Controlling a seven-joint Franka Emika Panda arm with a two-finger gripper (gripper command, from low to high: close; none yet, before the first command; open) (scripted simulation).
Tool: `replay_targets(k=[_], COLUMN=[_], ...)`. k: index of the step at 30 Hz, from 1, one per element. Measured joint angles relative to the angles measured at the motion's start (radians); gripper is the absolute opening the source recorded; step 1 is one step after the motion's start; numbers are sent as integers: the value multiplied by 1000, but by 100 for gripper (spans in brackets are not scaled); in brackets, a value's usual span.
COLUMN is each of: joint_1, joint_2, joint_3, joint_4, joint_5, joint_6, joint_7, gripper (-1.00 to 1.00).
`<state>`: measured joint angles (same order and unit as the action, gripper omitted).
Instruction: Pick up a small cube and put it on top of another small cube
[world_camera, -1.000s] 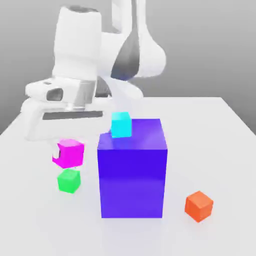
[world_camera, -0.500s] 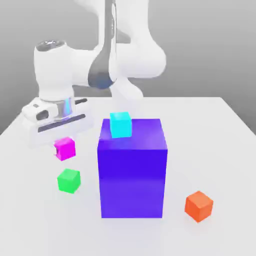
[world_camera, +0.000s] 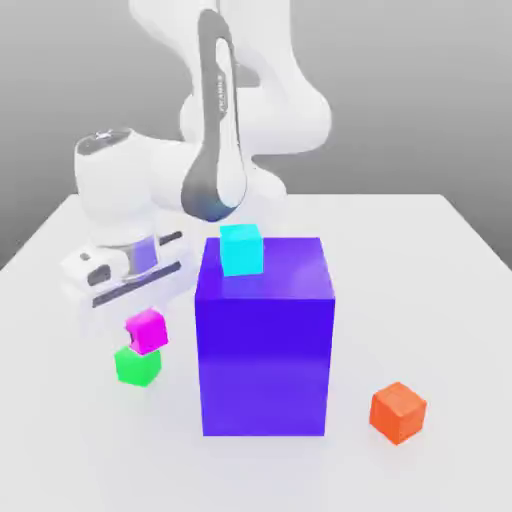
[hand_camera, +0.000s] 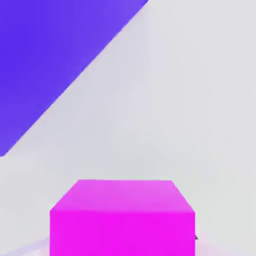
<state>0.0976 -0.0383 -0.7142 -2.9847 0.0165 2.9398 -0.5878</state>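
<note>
On a pale surface (world_camera: 440, 250), a white robot arm (world_camera: 215, 130) reached down at the exterior view's left, its jaws shut tight on the small magenta cube (world_camera: 147, 330) — held just above the small green cube (world_camera: 137, 366), overlapping its upper edge, though contact between the two could not be told. A large blue-purple block (world_camera: 265, 335) stood at about three o'clock from that pair, carrying a cyan cube (world_camera: 242, 249) on its top near the far left corner. An orange-red cube (world_camera: 398, 411) sat apart — roughly four o'clock from the block.
</note>
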Motion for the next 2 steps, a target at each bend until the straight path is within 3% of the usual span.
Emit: replay_targets(k=[1, 2], joint_1=[-2, -4], joint_2=[21, 32], joint_3=[0, 2], joint_4=[-2, -3], joint_5=[2, 2], joint_6=[25, 37], joint_7=[-1, -1], gripper=[-100, 100])
